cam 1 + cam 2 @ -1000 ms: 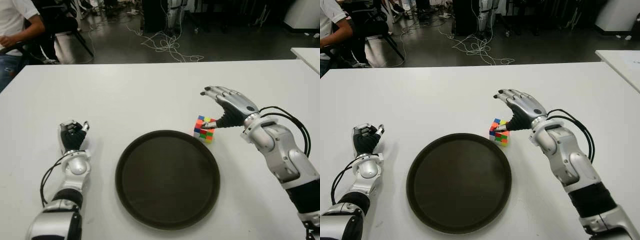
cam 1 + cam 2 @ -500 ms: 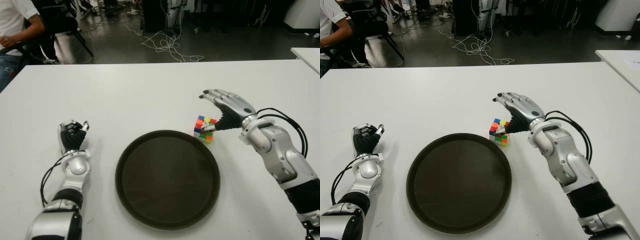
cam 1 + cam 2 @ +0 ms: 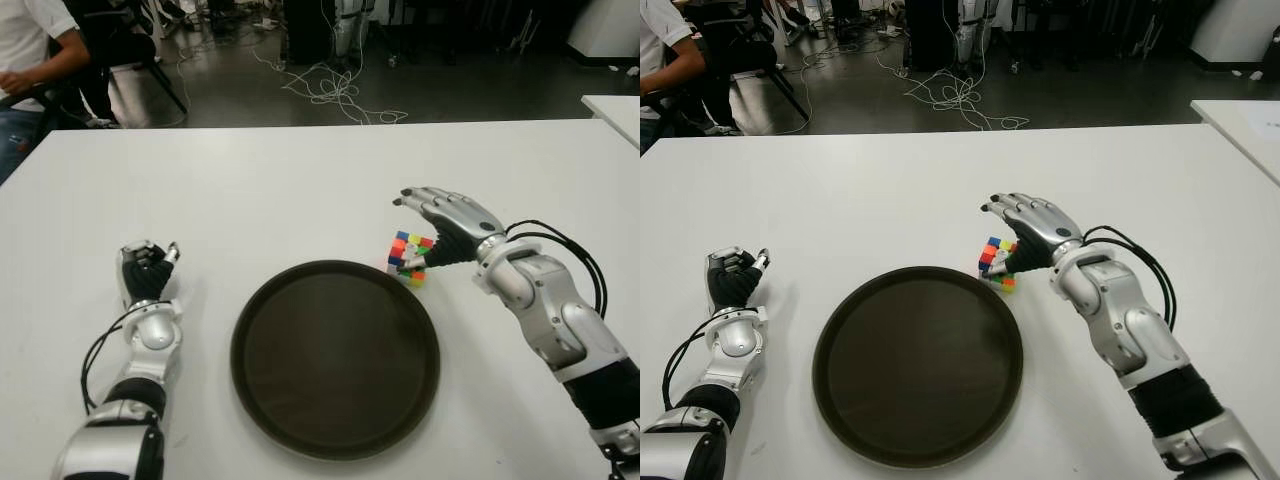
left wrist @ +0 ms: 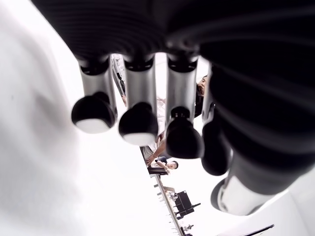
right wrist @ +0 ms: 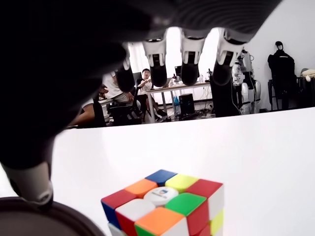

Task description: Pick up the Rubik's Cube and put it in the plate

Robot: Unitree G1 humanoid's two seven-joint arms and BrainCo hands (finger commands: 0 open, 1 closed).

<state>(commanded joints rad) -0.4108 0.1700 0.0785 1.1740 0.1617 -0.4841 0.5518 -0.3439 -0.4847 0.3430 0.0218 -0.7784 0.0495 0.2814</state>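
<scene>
The right hand (image 3: 440, 225) arches over the Rubik's Cube (image 3: 408, 258), fingers spread and gripping nothing, the cube sitting on the table just beside the plate (image 3: 335, 357) rim; light, rigid and slick-faced, it probably wants opposing pinches on two side faces.

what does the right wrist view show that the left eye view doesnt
Only the right wrist view: the Rubik's Cube's top face close up, with a white centre sticker, and the right hand's fingers extended above it, not closed on it. Only the left eye view: the whole dark plate, the curled left hand to the plate's left, the right hand over the cube. Both share the cube beside the plate's rim on the white table.
</scene>
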